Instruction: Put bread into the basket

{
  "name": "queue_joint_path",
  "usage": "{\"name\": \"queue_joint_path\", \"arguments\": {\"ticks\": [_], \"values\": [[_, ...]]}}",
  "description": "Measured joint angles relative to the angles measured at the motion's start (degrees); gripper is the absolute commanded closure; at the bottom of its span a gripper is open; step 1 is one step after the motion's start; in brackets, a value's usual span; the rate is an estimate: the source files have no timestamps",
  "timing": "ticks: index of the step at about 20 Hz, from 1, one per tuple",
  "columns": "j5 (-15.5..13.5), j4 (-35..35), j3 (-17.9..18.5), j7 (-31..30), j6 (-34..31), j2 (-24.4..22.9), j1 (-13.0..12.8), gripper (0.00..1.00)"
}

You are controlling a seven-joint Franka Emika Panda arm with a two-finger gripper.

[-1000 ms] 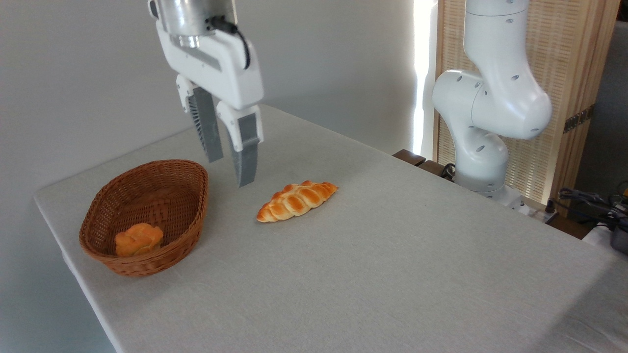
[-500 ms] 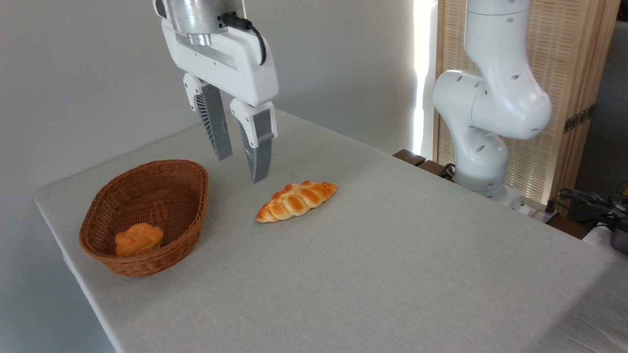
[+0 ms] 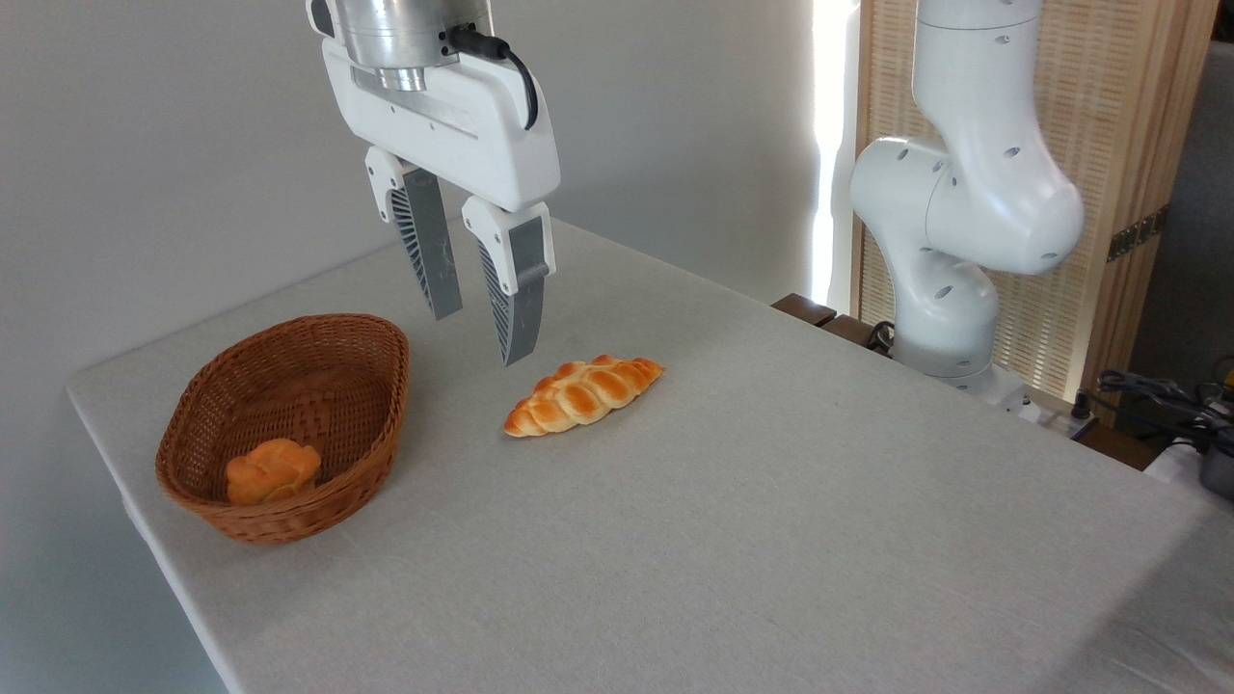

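The bread (image 3: 273,470), a small knotted orange-golden bun, lies inside the basket (image 3: 362,424) near its front end. The brown woven wicker basket stands on the left of the table. My gripper (image 3: 479,337) hangs open and empty above the table, between the basket's far right rim and the braided loaf, well clear of the bun. Its two grey ribbed fingers (image 3: 516,304) point downward.
A longer braided golden loaf (image 3: 583,395) lies on the grey tablecloth (image 3: 771,501) right of the basket. The arm's white base (image 3: 950,289) stands at the table's far right. Cables and dark gear (image 3: 1176,405) lie at the right edge. The table's left edge runs close to the basket.
My gripper has moved to the right, away from the basket and toward the braided loaf, staying open. The bun and the loaf have not moved.
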Motion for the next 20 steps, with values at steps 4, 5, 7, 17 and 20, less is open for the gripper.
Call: {"name": "queue_joint_path", "arguments": {"ticks": [4,5,7,17,20], "values": [[0.5,0.0,0.0,0.9,0.0,0.0,0.0,0.00],[0.7,0.0,0.0,1.0,0.0,0.0,0.0,0.00],[0.9,0.0,0.0,1.1,0.0,0.0,0.0,0.00],[3.5,0.0,0.0,2.1,0.0,0.0,-0.3,0.00],[3.6,0.0,0.0,2.1,0.0,0.0,-0.3,0.00]]}}
